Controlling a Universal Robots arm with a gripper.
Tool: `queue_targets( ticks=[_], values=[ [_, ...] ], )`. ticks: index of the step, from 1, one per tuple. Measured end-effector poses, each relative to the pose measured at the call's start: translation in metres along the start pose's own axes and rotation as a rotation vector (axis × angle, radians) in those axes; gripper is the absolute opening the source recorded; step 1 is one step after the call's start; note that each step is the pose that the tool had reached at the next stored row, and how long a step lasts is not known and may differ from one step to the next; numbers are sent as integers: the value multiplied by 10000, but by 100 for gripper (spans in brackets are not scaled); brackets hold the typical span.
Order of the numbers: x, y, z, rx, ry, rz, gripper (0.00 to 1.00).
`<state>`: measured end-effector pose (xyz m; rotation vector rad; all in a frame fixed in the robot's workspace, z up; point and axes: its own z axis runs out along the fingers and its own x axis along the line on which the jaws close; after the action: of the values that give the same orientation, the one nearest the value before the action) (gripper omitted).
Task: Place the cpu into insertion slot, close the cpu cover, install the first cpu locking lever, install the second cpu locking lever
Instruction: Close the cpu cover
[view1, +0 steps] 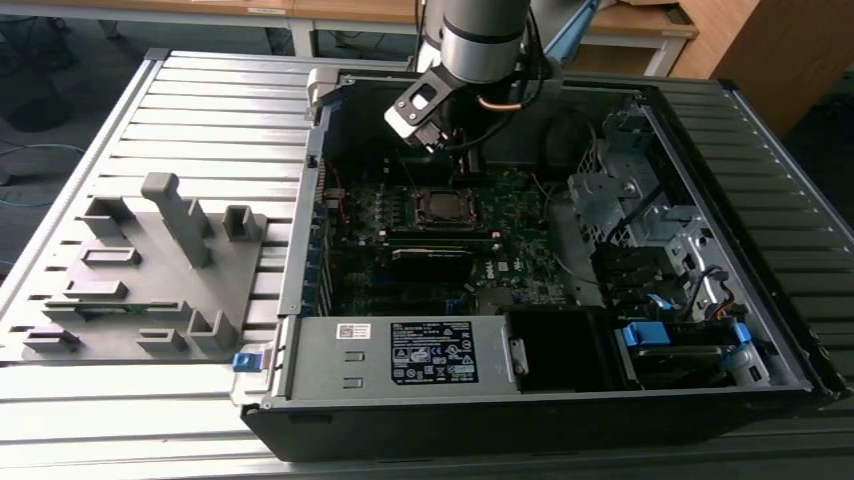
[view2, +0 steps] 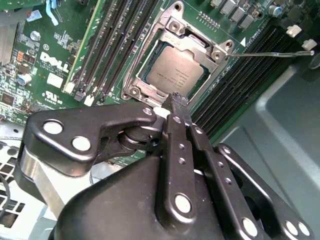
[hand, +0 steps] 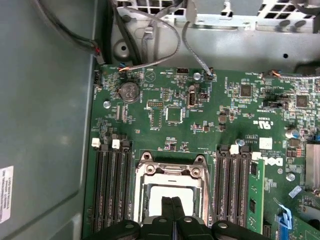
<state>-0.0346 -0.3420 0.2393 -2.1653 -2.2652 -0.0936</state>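
Note:
The cpu (view2: 175, 72) lies in its socket on the green motherboard, its dull grey face up. The cpu cover (view2: 196, 44), a silvery frame, lies down around the chip's edges. The cpu (hand: 157, 196) and the cover (hand: 170, 171) are seen again in the first wrist view, and the socket (view1: 441, 206) in the exterior view. A thin metal lever (view2: 272, 54) sticks out sideways from the socket's corner. My gripper (view2: 178, 99) (hand: 172, 202) hangs just above the socket's edge, fingers shut together with nothing between them. The arm (view1: 474, 45) reaches down into the case.
Black memory slots (view2: 117, 45) flank the socket, and a green memory stick (hand: 256, 195) stands in one. Cables (hand: 150, 45) hang along the case wall. A drive cage (view1: 641, 215) and power supply (view1: 400, 355) crowd the case. A grey fixture (view1: 147, 270) lies at the exterior view's left.

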Motion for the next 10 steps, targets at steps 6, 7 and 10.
queue_targets(
  ticks=[6,7,10],
  values=[
    [0,-1,0,25,21,-549,11],
    [0,-1,0,26,21,-551,11],
    [0,-1,0,26,21,-557,11]
  ],
)
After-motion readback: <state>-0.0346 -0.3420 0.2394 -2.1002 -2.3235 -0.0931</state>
